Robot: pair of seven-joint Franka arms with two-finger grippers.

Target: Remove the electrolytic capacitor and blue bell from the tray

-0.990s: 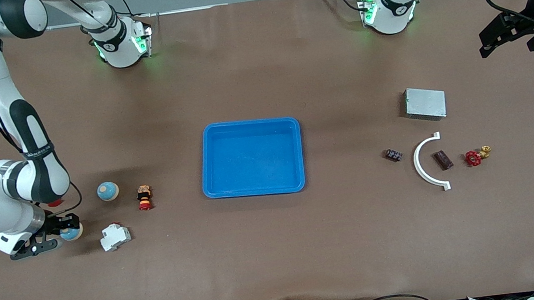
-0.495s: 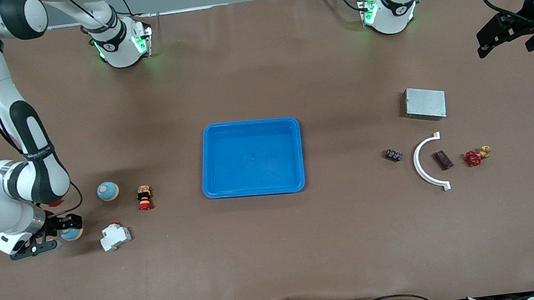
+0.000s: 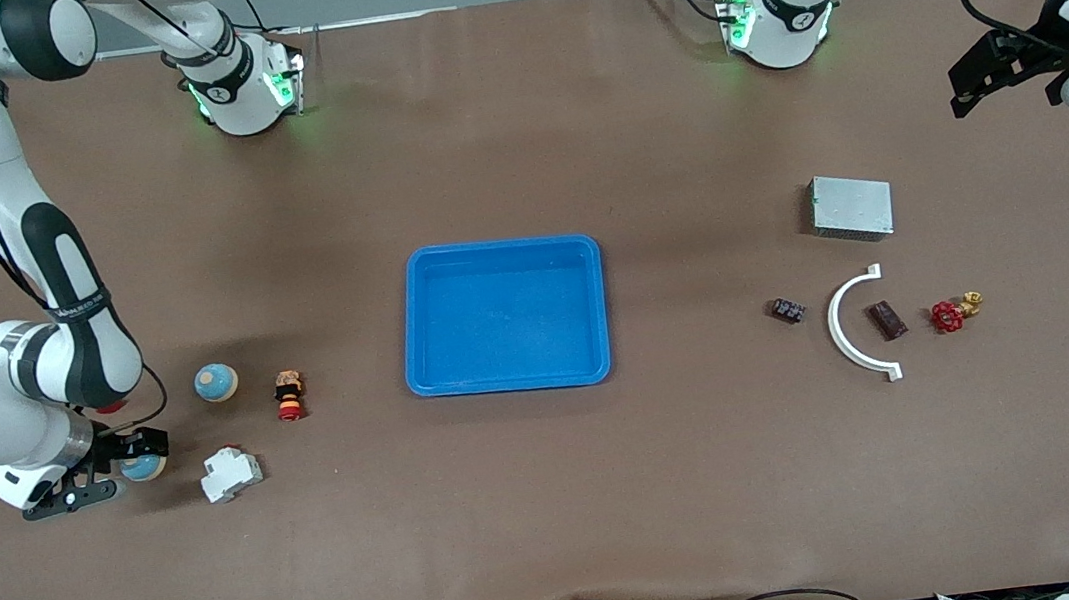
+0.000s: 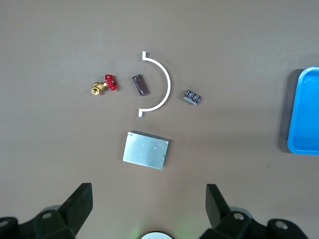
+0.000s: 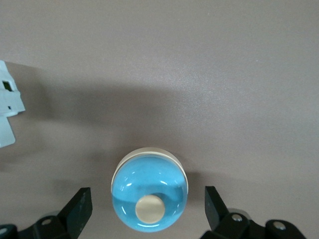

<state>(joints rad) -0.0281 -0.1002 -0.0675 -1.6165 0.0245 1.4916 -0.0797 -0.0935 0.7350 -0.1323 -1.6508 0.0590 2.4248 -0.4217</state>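
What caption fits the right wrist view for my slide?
Right end effector open, its fingers either side of a blue bell on the brown table, white breaker nearby.

A brown matte surface (image 3: 557, 499) is covered with scattered items. A blue rectangular plastic tray (image 3: 504, 314) lies at the centre. Toward the right arm's end are found two blue-and-cream domed bells (image 3: 216, 383) (image 3: 144, 468), a small red-and-black figure-like part (image 3: 289, 394) and a white plastic breaker (image 3: 230, 474). Toward the left arm's end are seen a grey metal box (image 3: 850, 207), a white curved plastic bracket (image 3: 850, 327), a dark brown block, possibly the capacitor (image 3: 887, 320), a small dark component (image 3: 788, 310) and a red-handled brass valve (image 3: 955, 311).

tray (image 4: 305, 112): cut off by frame edge | breaker (image 5: 7, 112): mostly cropped
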